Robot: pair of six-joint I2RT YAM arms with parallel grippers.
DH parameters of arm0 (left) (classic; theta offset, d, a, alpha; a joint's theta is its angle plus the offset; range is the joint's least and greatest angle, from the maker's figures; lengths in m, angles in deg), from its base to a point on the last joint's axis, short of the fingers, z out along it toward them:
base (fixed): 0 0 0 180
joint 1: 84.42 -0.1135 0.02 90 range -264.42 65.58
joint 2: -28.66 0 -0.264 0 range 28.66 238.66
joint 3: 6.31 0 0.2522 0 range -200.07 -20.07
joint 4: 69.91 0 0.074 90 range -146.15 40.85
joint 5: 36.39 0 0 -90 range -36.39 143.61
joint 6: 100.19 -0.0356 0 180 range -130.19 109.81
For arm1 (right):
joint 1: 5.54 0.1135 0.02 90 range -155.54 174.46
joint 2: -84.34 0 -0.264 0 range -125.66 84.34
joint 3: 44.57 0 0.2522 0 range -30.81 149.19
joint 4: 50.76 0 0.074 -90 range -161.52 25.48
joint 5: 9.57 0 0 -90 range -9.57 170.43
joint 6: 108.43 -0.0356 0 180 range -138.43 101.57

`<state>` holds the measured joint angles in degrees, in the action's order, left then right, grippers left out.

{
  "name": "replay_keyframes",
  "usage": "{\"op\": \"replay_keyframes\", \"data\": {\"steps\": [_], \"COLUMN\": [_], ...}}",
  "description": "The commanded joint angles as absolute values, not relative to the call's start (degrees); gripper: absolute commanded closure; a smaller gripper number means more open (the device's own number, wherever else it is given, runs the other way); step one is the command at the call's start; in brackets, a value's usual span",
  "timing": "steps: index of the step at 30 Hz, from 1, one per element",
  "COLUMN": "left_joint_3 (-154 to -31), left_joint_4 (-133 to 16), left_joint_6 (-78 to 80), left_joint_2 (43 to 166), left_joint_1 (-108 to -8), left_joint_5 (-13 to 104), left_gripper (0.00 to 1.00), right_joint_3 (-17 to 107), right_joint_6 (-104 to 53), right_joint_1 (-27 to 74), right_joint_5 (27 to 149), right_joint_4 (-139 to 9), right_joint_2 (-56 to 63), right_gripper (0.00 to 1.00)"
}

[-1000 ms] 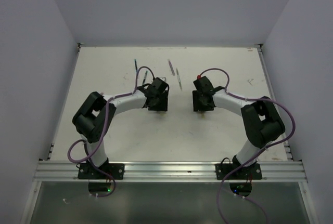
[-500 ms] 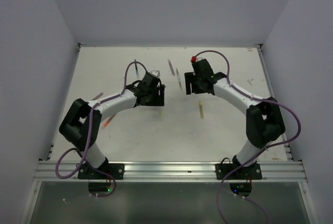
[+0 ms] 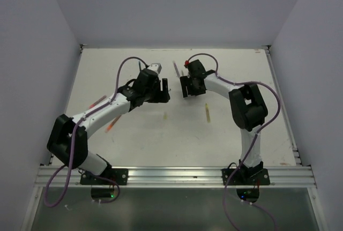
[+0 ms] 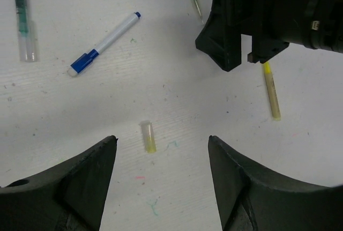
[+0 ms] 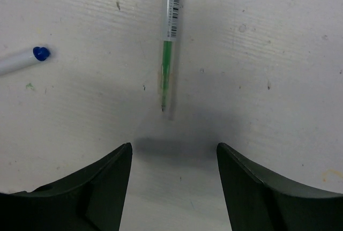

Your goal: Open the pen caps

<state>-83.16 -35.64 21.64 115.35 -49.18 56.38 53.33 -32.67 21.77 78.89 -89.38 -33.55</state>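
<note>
Nearest, low-left in top view, orange-red pen (image 3: 112, 124) lies on desk (image 3: 161, 140). Mid-frame: loose pale yellow cap (image 4: 148, 137) and yellow pen (image 4: 271, 91), lying apart, so that one's prob. done. Left jaws and right jaws both spread wide, empty, hovering over desk. Further up, blue pen (image 4: 104, 42) looks still capped, blue cap (image 4: 83, 63) at its lower-left end; green pen (image 5: 170, 22) still in its clear cap. Pens: light, stiff, slick plastic, prob. roll. Pinch barrel mid-length w/ one, cap w/ other, pull straight along axis.
</note>
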Motion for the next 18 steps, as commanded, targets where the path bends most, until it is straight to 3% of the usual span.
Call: {"op": "replay_keyframes", "data": {"steps": [1, 11, 18], "left_joint_3": [-80.82, -75.44, -75.18], "left_joint_4": [-36.81, -37.52, -36.73], "left_joint_6": [20.91, 21.80, 21.01], "left_joint_2": [109.10, 98.89, 96.77], "left_joint_1": [-49.97, -51.90, -52.52], "left_joint_5": [57.48, 55.81, 55.72], "left_gripper": [0.27, 0.27, 0.28], "right_joint_3": [57.60, 70.86, 72.55], "right_joint_6": [-32.05, -31.97, -32.58], "right_joint_1": [21.70, 21.62, 21.70], "right_joint_5": [80.26, 78.77, 76.30], "right_joint_4": [-86.49, -93.43, -95.02], "right_joint_2": [-34.40, -44.24, -47.41], "right_gripper": [0.32, 0.37, 0.60]}}
